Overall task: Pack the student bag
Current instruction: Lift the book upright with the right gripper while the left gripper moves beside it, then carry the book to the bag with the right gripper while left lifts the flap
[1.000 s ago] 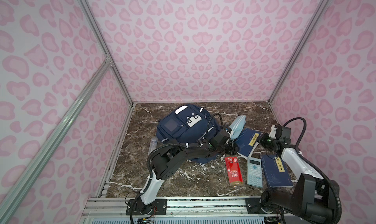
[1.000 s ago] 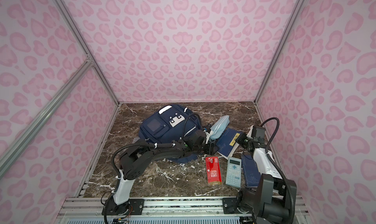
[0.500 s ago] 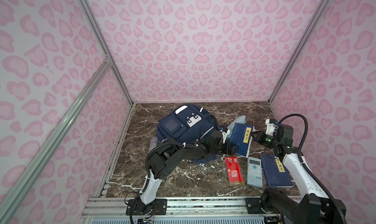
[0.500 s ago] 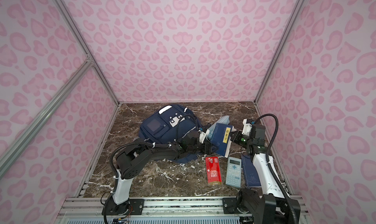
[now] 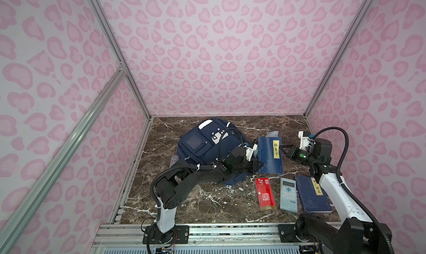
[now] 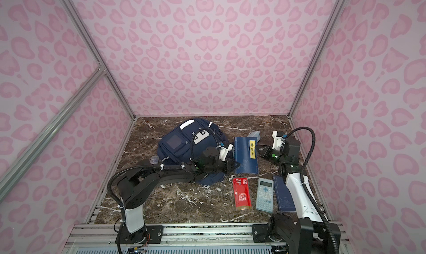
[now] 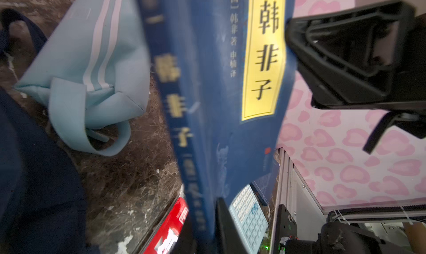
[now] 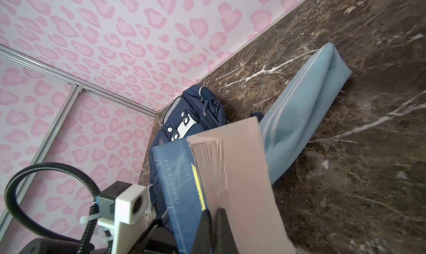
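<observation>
The left gripper is clamped on the lower left corner of the navy book, and the right gripper is pinched shut on the book's right edge, so both arms hold it raised just right of centre in both top views. The student bag lies at centre frame on the marble floor, just left of the book. This looks like a two-arm carry or handover; next the book must be steered to the bag's mouth, which no view shows open.

We overlook the whole table from high in both top views; both wrist cameras closely face the blue book.
</observation>
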`<act>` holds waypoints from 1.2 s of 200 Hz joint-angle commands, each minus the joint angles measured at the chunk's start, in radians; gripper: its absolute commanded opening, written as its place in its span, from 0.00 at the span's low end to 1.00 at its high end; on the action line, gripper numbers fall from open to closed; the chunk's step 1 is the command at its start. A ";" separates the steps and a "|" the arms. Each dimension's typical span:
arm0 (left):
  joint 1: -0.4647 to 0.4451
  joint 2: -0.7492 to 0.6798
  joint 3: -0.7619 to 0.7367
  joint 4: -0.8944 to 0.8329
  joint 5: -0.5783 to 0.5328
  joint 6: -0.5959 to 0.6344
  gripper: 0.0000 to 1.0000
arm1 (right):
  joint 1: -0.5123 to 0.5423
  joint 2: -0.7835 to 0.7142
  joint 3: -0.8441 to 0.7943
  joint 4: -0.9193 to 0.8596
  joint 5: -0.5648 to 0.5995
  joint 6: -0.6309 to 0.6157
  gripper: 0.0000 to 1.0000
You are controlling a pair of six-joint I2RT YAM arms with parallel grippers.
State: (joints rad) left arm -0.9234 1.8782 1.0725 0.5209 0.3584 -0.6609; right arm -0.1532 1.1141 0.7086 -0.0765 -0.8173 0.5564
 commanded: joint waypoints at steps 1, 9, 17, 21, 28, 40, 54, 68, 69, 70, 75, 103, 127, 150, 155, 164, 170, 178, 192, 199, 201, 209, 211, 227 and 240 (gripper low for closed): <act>-0.003 -0.058 -0.014 0.077 0.035 0.027 0.03 | 0.017 0.018 -0.010 0.006 -0.045 0.002 0.00; -0.002 -0.077 -0.026 0.079 0.037 0.023 0.03 | 0.025 0.023 -0.013 0.019 -0.043 0.003 0.00; 0.001 -0.094 -0.039 0.085 0.046 0.017 0.03 | 0.037 0.027 -0.013 0.025 -0.043 0.001 0.00; 0.004 -0.104 -0.046 0.091 0.054 0.011 0.03 | 0.041 0.028 -0.011 0.021 -0.041 -0.006 0.01; 0.011 -0.124 -0.062 0.103 0.065 0.000 0.03 | 0.047 0.032 -0.002 0.006 -0.043 -0.027 0.22; 0.030 -0.163 -0.097 0.143 0.102 -0.038 0.03 | 0.046 0.037 0.000 0.004 -0.041 -0.042 0.69; 0.051 -0.219 -0.134 0.183 0.148 -0.069 0.03 | 0.052 0.043 -0.009 0.049 -0.081 -0.021 0.84; 0.055 -0.278 -0.149 0.170 0.174 -0.053 0.03 | 0.094 0.035 -0.029 0.143 -0.126 0.015 0.94; 0.055 -0.283 -0.151 0.169 0.173 -0.052 0.03 | 0.098 0.034 -0.029 0.146 -0.126 0.016 0.95; 0.055 -0.287 -0.151 0.167 0.173 -0.051 0.03 | 0.102 0.034 -0.029 0.149 -0.126 0.016 0.95; 0.056 -0.308 -0.160 0.165 0.167 -0.051 0.03 | 0.125 0.033 -0.026 0.160 -0.122 0.012 0.95; 0.075 -0.371 -0.183 0.184 0.205 -0.091 0.03 | 0.235 0.055 -0.026 0.295 -0.152 0.052 0.94; 0.099 -0.400 -0.218 0.225 0.228 -0.130 0.03 | 0.251 0.086 -0.074 0.549 -0.219 0.207 0.88; 0.119 -0.427 -0.250 0.267 0.239 -0.147 0.03 | 0.263 0.124 -0.083 0.612 -0.245 0.265 0.89; 0.120 -0.432 -0.251 0.267 0.244 -0.145 0.03 | 0.270 0.130 -0.085 0.628 -0.255 0.271 0.90; 0.123 -0.435 -0.249 0.256 0.249 -0.135 0.03 | 0.278 0.132 -0.091 0.656 -0.265 0.286 0.90; 0.123 -0.434 -0.249 0.255 0.253 -0.133 0.03 | 0.286 0.130 -0.095 0.671 -0.270 0.290 0.90; 0.129 -0.430 -0.248 0.254 0.261 -0.134 0.03 | 0.296 0.122 -0.094 0.671 -0.276 0.283 0.89; 0.136 -0.413 -0.248 0.265 0.257 -0.135 0.03 | 0.303 0.111 -0.081 0.626 -0.274 0.251 0.81; 0.139 -0.401 -0.243 0.252 0.245 -0.124 0.03 | 0.302 0.109 -0.075 0.592 -0.269 0.233 0.76; 0.139 -0.397 -0.241 0.246 0.241 -0.119 0.03 | 0.302 0.108 -0.074 0.583 -0.269 0.228 0.74; 0.142 -0.383 -0.237 0.229 0.228 -0.109 0.03 | 0.294 0.108 -0.073 0.568 -0.262 0.220 0.67; 0.143 -0.378 -0.237 0.227 0.226 -0.107 0.03 | 0.291 0.108 -0.077 0.567 -0.259 0.221 0.65; 0.150 -0.359 -0.239 0.231 0.221 -0.110 0.03 | 0.271 0.111 -0.086 0.562 -0.258 0.224 0.57; 0.154 -0.353 -0.240 0.223 0.212 -0.109 0.03 | 0.264 0.113 -0.088 0.552 -0.258 0.221 0.51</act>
State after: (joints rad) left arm -0.7727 1.5146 0.8234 0.6762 0.5640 -0.7914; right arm 0.1200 1.2228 0.6300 0.4873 -1.0721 0.7925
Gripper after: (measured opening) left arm 0.112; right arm 0.549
